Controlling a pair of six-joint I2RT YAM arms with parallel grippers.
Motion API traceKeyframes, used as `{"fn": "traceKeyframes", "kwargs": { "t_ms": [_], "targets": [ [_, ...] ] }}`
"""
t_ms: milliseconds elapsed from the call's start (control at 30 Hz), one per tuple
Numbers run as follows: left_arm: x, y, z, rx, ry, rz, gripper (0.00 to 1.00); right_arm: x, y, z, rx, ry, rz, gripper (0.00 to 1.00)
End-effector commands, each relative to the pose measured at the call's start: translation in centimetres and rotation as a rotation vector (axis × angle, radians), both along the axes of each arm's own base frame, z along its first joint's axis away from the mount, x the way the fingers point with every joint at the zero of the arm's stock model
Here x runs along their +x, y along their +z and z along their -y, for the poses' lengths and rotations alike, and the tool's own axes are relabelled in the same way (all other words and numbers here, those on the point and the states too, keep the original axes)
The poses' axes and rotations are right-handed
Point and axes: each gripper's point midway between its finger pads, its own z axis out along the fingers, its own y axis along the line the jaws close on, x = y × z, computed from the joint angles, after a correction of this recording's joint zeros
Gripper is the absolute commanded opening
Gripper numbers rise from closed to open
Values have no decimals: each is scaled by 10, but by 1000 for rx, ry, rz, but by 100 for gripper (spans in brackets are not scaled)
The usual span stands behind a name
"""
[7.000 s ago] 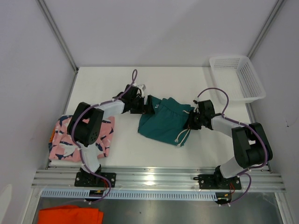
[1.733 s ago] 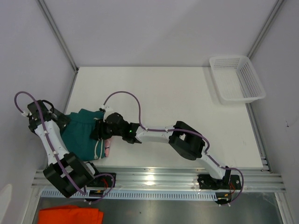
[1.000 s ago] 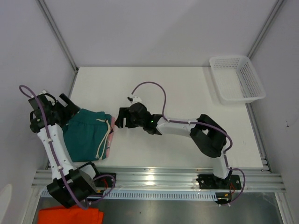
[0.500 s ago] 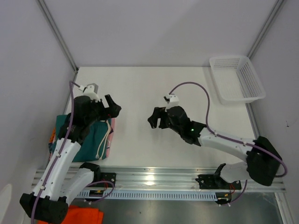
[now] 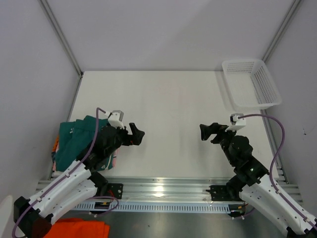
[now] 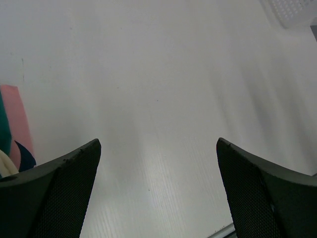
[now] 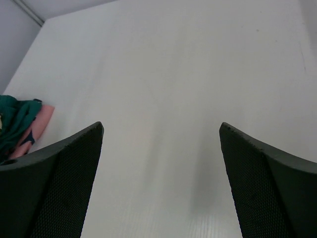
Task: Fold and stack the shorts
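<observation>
Top external view: teal shorts (image 5: 79, 141) are stacked at 9 o'clock. Left gripper (image 5: 137, 135) and right gripper (image 5: 205, 132) are spread wide, nothing held. Arms are best kept clear.

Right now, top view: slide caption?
Left gripper and right gripper open, empty; teal shorts uppermost at left edge of table.

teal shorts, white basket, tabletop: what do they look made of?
Teal shorts: soft fabric, matte; it creases and slumps at the edges. White basket: likely moulded plastic, open mesh walls, slight sheen. Tabletop: smooth white rigid sheet, semi-matte; faint fine ribbing in the wrist views hints at corrugated plastic, uncertain.
</observation>
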Motion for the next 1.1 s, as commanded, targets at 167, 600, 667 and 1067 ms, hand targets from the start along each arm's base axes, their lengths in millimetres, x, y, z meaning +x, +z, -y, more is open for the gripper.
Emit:
{"fn": "traceKeyframes", "kwargs": {
  "t_ms": [167,600,667,1067],
  "targets": [
    [-8,-28,32,-47,-55,113,99,-3,-72,20,-101,-75,-87,99],
    [-33,-31,16,-189,-74,284,99,-12,-68,31,-39,-97,-27,99],
    [-34,-34,15,-192,-73,280,99,-12,-69,31,-40,-96,-31,100],
    [-31,-40,19,-165,-76,245,99,-13,-70,28,-39,-80,-37,100]
  ]
}}
